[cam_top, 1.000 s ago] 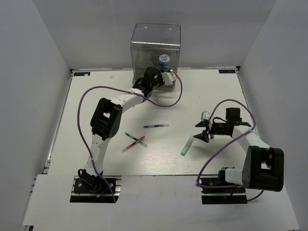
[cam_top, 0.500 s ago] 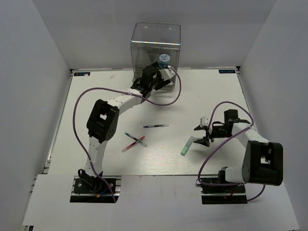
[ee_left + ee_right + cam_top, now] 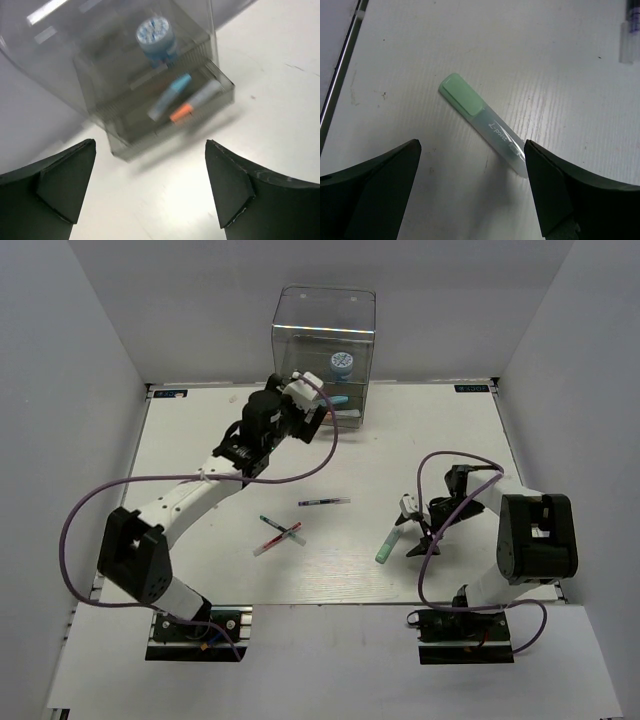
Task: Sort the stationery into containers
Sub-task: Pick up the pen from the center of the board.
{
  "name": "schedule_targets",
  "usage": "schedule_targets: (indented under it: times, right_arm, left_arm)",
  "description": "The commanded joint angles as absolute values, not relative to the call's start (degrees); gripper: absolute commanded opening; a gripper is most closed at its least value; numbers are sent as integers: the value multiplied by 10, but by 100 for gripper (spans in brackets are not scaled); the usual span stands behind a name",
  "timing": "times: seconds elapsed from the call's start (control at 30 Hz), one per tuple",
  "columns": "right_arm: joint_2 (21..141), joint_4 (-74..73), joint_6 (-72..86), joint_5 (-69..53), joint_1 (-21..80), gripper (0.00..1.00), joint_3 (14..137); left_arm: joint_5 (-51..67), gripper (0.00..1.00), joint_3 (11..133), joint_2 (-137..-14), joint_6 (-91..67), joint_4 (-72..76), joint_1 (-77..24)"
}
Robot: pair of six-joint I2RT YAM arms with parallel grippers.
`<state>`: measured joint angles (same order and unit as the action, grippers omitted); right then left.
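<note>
The clear organizer stands at the table's far edge, with the blue-white roll in its tall top compartment. In the left wrist view a drawer is pulled out and holds a blue highlighter and an orange-capped highlighter, below the roll. My left gripper is open and empty, just in front of the organizer. My right gripper is open, low over the table beside the mint green highlighter, whose clear end lies near the right finger.
A dark pen lies mid-table. A red pen and a dark pen lie crossed to its lower left. Another pen's end shows at the right wrist view's top right. White walls enclose the table on three sides.
My left gripper has drawn back from the organizer, toward the left and nearer. My right gripper has swung in toward the mint green highlighter and now straddles its end.
</note>
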<state>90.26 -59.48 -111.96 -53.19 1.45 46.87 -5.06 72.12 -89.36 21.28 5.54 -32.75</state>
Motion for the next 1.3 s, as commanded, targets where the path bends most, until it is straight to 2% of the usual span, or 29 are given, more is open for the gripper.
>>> schedule_targets:
  times: [0.0, 0.23, 0.4, 0.57, 0.7, 0.8, 0.83, 0.9, 0.93, 1.07, 1.2, 1.27]
  right_arm:
    - [904, -592, -1301, -484, 43, 89, 482]
    - [947, -563, -1220, -480, 83, 86, 533]
    - [954, -499, -1152, -436, 119, 85, 534]
    - [973, -492, -1135, -386, 143, 79, 533]
    - [976, -483, -1118, -353, 157, 70, 527]
    - [980, -481, -1108, -336, 164, 57, 528]
    - [982, -481, -1101, -333, 167, 47, 528]
    - [980, -477, -1089, -327, 170, 35, 529]
    - [980, -476, -1082, -326, 170, 24, 528]
    - [971, -481, -1048, -351, 173, 0, 542]
    - [947, -479, -977, -416, 171, 0, 624]
    - [942, -458, -875, -459, 173, 0, 691]
  left_arm:
    - [-48, 100, 671, -833, 57, -15, -323]
    - [-147, 100, 607, -768, -183, -147, -318]
    - [-161, 99, 530, -713, -319, -153, -318]
    - [-167, 99, 465, -660, -429, -142, -318]
    - [-161, 99, 445, -642, -501, -142, -318]
    - [-149, 99, 445, -642, -520, -148, -318]
    - [-149, 99, 452, -648, -520, -148, -318]
    - [-149, 100, 460, -656, -526, -159, -318]
    - [-149, 100, 467, -664, -526, -165, -318]
    - [-143, 100, 467, -671, -532, -165, -318]
    - [-138, 100, 461, -676, -538, -165, -318]
    - [-138, 100, 455, -676, -543, -159, -318]
